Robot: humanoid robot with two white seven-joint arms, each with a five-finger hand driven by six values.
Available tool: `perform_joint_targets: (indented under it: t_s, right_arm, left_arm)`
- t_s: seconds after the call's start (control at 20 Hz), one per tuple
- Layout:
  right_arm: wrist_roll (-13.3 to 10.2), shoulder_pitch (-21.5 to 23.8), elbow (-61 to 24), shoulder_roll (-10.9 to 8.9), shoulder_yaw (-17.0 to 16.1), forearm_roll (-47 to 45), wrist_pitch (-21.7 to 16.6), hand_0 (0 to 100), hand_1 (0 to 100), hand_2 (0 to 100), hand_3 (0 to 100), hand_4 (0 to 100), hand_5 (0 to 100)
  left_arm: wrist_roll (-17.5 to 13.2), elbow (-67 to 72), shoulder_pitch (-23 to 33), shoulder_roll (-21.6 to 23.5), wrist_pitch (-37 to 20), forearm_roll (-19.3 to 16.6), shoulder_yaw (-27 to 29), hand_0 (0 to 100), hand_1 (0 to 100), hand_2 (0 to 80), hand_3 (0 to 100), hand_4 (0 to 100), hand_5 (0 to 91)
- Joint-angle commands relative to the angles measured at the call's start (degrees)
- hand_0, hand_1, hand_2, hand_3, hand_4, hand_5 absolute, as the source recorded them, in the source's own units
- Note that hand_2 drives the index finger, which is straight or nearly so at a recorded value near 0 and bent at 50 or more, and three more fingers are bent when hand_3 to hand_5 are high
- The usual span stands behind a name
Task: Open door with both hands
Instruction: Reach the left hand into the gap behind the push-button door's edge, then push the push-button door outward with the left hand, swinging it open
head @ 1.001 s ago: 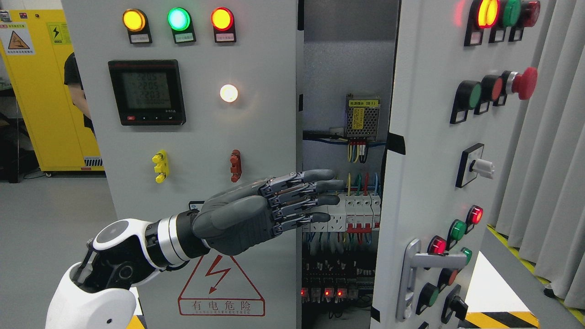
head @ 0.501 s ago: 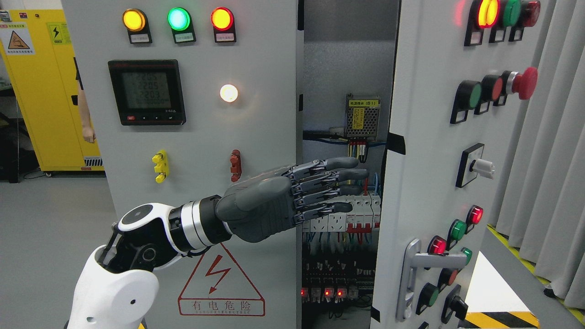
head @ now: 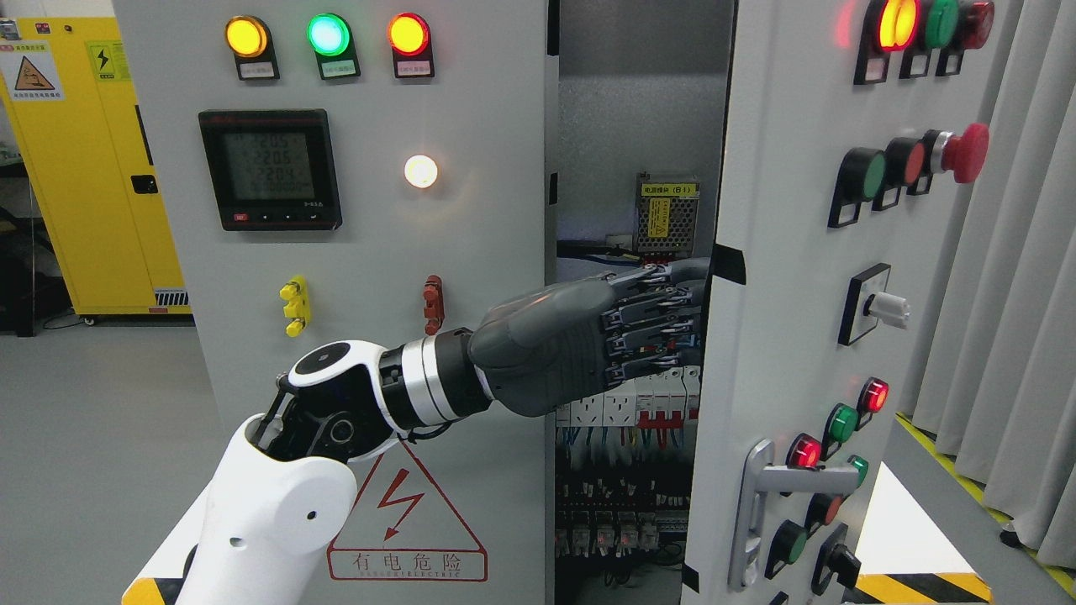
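Far left: yellow cabinet (head: 92,160), well behind. Left door (head: 353,252) closed, facing me flat: three lamps (head: 328,35) on top, meter (head: 269,168) below, warning triangle (head: 406,521) at bottom.

My left arm enters lower left, white forearm (head: 269,521) angled up-right, wrist roughly level. My left robot hand (head: 588,340) is palm toward me, reaching right across the gap between the doors. Fingers (head: 651,315) extended and stacked one above another, tips hidden behind the edge of the right door (head: 782,277). Can't tell if the tips hook that edge or just touch it; no clear grasp visible.

Inside the gap: power supply (head: 666,214) above my robot hand, breakers (head: 656,403) just below it.

Right door is ajar, swung toward me, long axis vertical, free edge on its left by my fingers, face angled right. Its handle (head: 777,496) sits low, untouched. Red mushroom button (head: 962,153) up right. Curtain (head: 1025,294) at far right.

Right robot hand not in frame.
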Motion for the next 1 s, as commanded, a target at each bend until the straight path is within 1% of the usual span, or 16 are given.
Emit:
perform_joint_targets:
  t_s: [0.0, 0.15, 0.35, 0.65, 0.75, 0.85, 0.9, 0.95]
  right_arm:
    - [0.0, 1.7, 0.0, 0.03, 0.0, 0.0, 0.0, 0, 50, 4, 0, 0, 0]
    - [0.0, 1.7, 0.0, 0.03, 0.0, 0.0, 0.0, 0, 50, 4, 0, 0, 0]
    - [0.0, 1.7, 0.0, 0.03, 0.0, 0.0, 0.0, 0, 50, 4, 0, 0, 0]
    - [0.0, 1.7, 0.0, 0.03, 0.0, 0.0, 0.0, 0, 50, 4, 0, 0, 0]
    - [0.0, 1.7, 0.0, 0.03, 0.0, 0.0, 0.0, 0, 50, 4, 0, 0, 0]
    - [0.0, 1.6, 0.0, 0.03, 0.0, 0.0, 0.0, 0, 50, 4, 0, 0, 0]
    - [0.0, 1.7, 0.0, 0.03, 0.0, 0.0, 0.0, 0, 50, 4, 0, 0, 0]
    - [0.0, 1.7, 0.0, 0.03, 0.0, 0.0, 0.0, 0, 50, 4, 0, 0, 0]
  left_arm:
    - [0.2, 4.0, -1.9, -5.6, 0.1, 0.0, -3.7, 12, 56, 0.0, 0, 0, 0.0]
    - [0.2, 4.3, -2.6, -5.7, 0.4, 0.0, -5.0, 12, 56, 0.0, 0, 0, 0.0]
    - [0.3, 5.5, -3.2, -8.2, 0.5, 0.0, -5.3, 12, 56, 0.0, 0, 0, 0.0]
    - [0.4, 5.1, -4.1, -9.3, 0.6, -0.1, -5.9, 12, 56, 0.0, 0, 0, 0.0]
    - [1.5, 4.5, -4.4, -10.5, 0.6, 0.0, -6.0, 12, 56, 0.0, 0, 0, 0.0]
    - [4.8, 3.6, -4.5, -11.6, 0.7, 0.0, -6.0, 12, 56, 0.0, 0, 0, 0.0]
    - [5.8, 3.2, -4.5, -12.1, 1.1, 0.0, -6.0, 12, 56, 0.0, 0, 0, 0.0]
    - [6.0, 3.1, -4.6, -12.3, 2.0, 0.1, -5.9, 12, 56, 0.0, 0, 0, 0.0]
